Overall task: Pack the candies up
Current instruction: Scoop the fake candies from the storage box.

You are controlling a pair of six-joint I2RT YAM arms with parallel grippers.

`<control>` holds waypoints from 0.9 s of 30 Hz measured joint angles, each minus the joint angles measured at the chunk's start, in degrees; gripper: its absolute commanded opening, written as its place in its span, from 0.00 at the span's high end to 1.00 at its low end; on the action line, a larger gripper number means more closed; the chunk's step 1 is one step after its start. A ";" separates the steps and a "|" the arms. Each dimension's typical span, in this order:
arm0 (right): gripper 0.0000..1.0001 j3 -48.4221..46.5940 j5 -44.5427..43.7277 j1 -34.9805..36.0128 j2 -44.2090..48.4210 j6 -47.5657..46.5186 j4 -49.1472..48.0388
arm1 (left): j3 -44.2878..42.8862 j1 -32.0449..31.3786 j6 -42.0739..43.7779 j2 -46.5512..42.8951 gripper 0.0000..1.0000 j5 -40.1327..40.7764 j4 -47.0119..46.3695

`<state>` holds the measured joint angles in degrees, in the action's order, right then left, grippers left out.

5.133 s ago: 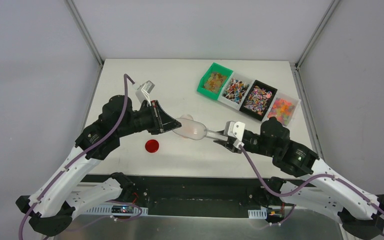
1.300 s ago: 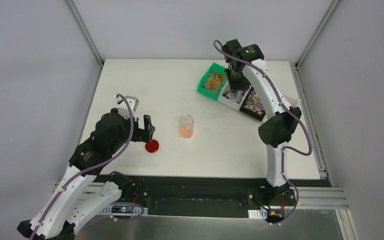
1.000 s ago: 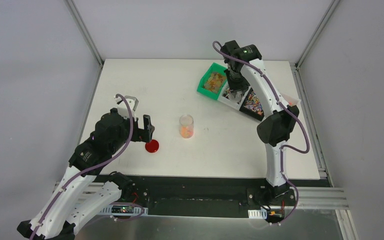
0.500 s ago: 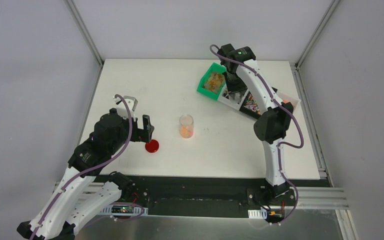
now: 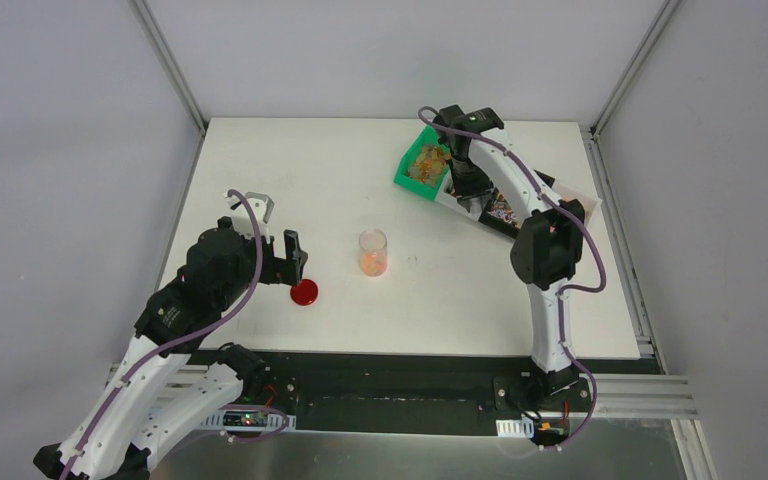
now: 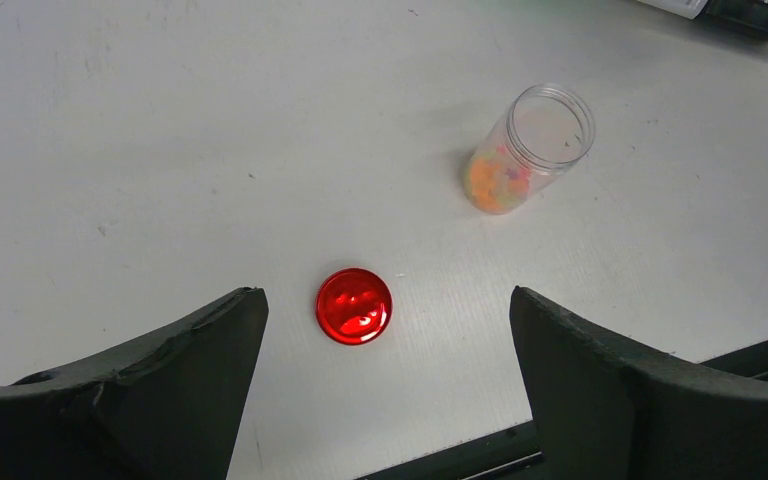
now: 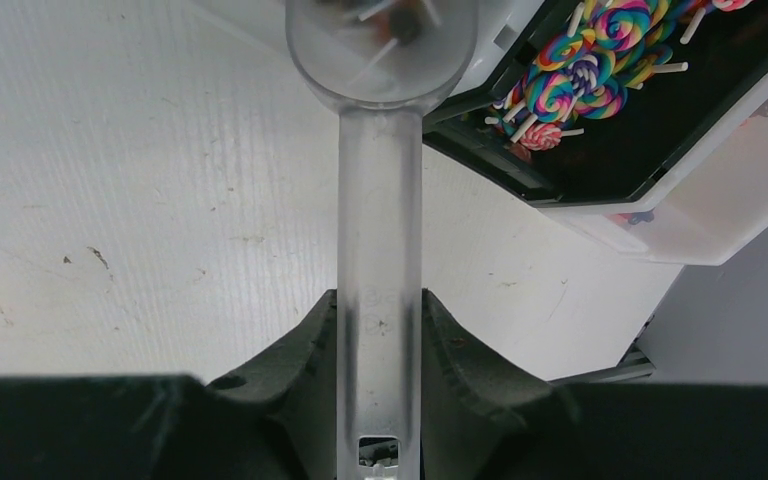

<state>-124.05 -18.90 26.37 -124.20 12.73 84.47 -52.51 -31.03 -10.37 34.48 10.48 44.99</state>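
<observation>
Right wrist, right claw (image 7: pixel 378 315) gripping scoop (image 7: pixel 380 180), left claw (image 6: pixel 385 300) wide

The gripper (image 7: pixel 380 312) is clamped on the handle of a clear scoop (image 7: pixel 380 200), which runs straight ahead of it over the white table (image 7: pixel 140 180), its round bowl at the far end, with swirled candies (image 7: pixel 585 75) on sticks in a black bin (image 7: pixel 660 145) ahead to the right.
</observation>
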 measured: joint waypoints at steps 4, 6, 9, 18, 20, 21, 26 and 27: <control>1.00 3.39 -0.35 0.00 1.64 0.81 -2.84 | 0.00 0.00 -0.02 0.02 0.04 0.02 0.00; 1.00 4.94 -0.37 0.00 2.45 1.05 -4.15 | 0.00 0.00 0.00 0.02 0.04 0.02 0.00; 1.00 6.43 -0.42 0.00 3.13 1.38 -5.66 | 0.00 0.00 0.00 0.02 0.04 0.02 0.00; 1.00 12.70 -0.39 -0.04 6.56 2.38 -10.80 | 0.00 0.00 -0.02 0.02 0.04 0.02 0.00; 1.00 13.27 -0.42 -0.04 6.82 2.45 -11.45 | 0.00 0.00 0.00 0.02 0.04 0.02 0.00; 1.00 13.46 -0.42 -0.07 6.82 2.51 -11.78 | 0.00 0.00 0.00 0.02 0.04 0.04 0.00; 1.00 14.80 -0.39 -0.17 6.82 2.84 -14.27 | 0.00 0.00 0.00 0.02 0.04 0.02 0.00; 1.00 15.17 -0.35 -0.20 6.84 2.86 -14.88 | 0.00 0.00 0.00 0.02 0.04 0.04 0.00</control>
<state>-108.88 -19.25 26.17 -117.36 15.59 69.58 -52.51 -31.03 -10.37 34.50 10.52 44.99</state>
